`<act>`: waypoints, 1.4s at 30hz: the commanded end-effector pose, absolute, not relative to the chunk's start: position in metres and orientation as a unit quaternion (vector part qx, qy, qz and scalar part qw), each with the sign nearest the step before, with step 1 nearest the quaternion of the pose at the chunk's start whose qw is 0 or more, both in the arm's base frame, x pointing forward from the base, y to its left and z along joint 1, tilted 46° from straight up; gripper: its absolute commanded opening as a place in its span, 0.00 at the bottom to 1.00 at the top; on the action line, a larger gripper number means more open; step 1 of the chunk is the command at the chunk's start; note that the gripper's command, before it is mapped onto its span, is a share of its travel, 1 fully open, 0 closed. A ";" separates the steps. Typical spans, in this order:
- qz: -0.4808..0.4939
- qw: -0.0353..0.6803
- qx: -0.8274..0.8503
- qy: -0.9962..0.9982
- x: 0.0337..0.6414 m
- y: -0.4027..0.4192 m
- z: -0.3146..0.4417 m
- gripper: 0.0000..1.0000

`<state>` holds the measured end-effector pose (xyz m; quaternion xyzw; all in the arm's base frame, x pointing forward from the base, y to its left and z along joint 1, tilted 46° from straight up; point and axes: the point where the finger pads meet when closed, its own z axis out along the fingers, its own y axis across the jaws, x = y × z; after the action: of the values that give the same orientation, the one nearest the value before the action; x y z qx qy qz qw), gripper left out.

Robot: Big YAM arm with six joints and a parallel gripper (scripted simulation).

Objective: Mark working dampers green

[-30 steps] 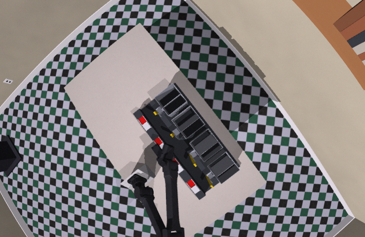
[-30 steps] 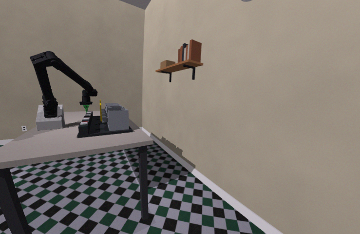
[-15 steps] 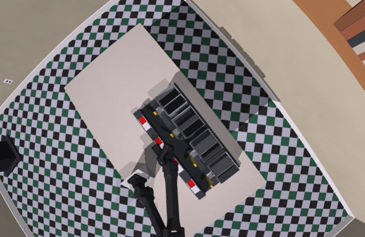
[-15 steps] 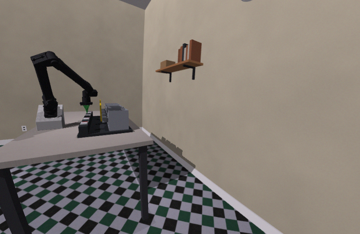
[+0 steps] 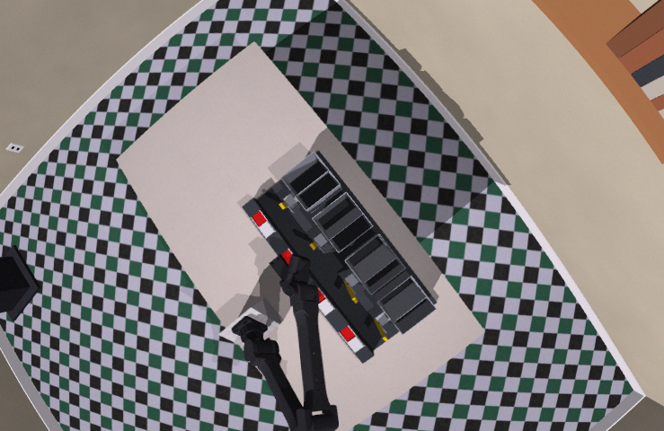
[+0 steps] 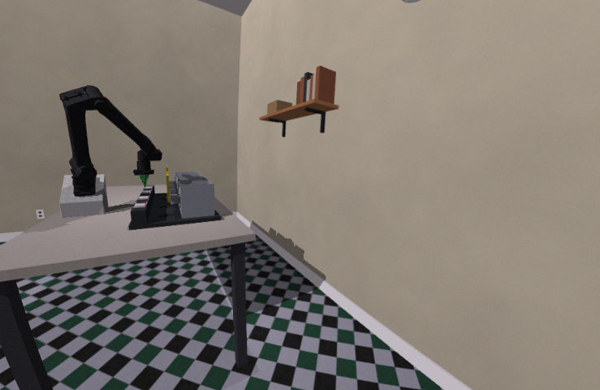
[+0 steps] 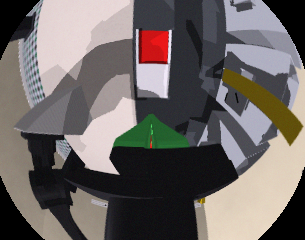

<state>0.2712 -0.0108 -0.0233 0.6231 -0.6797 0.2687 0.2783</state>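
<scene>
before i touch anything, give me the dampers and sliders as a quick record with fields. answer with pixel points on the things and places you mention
dampers: four, in a row behind the slider strip
sliders showing red: four (image 5: 259,218)
sliders showing green: none visible
gripper (image 6: 144,185) (image 7: 151,118): shut, holding nothing, over the slider strip (image 5: 364,353) (image 6: 139,214)
yellow levers: four (image 5: 351,291), at the dampers' fronts
faulty dampers: cannot tell by looking
</scene>
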 end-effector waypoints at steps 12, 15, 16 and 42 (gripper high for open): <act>0.281 0.255 0.618 -0.688 0.299 0.078 -0.103 0.00; 0.280 0.260 0.619 -0.686 0.299 0.095 -0.120 0.00; 0.280 0.261 0.619 -0.686 0.298 0.100 -0.126 0.00; 0.279 0.253 0.616 -0.692 0.308 0.135 -0.153 0.00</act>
<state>0.2866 0.1135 -0.1594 0.6177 -0.6809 0.2755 0.2810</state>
